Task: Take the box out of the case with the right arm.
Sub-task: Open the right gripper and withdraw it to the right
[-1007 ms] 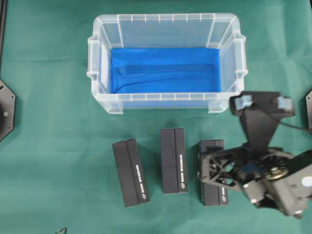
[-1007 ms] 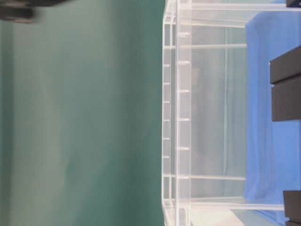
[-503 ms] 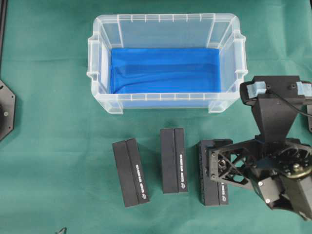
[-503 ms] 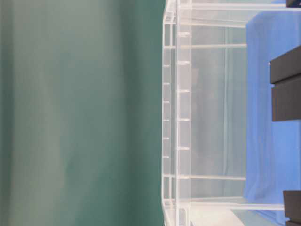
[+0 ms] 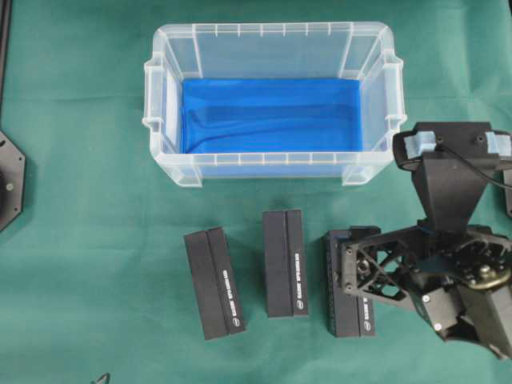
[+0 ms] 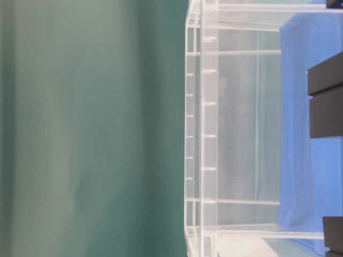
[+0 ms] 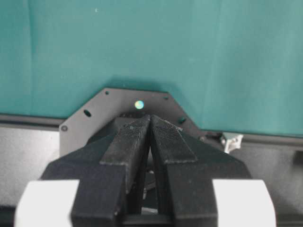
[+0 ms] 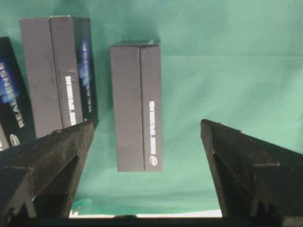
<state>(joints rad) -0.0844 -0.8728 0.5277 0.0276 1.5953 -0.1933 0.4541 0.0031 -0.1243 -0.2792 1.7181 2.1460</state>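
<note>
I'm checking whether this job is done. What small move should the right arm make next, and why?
Probably lift the right gripper away and retreat. The case holds only its blue sheet, three boxes lie outside on the green cloth, and the gripper's fingers stand open, holding nothing.
</note>
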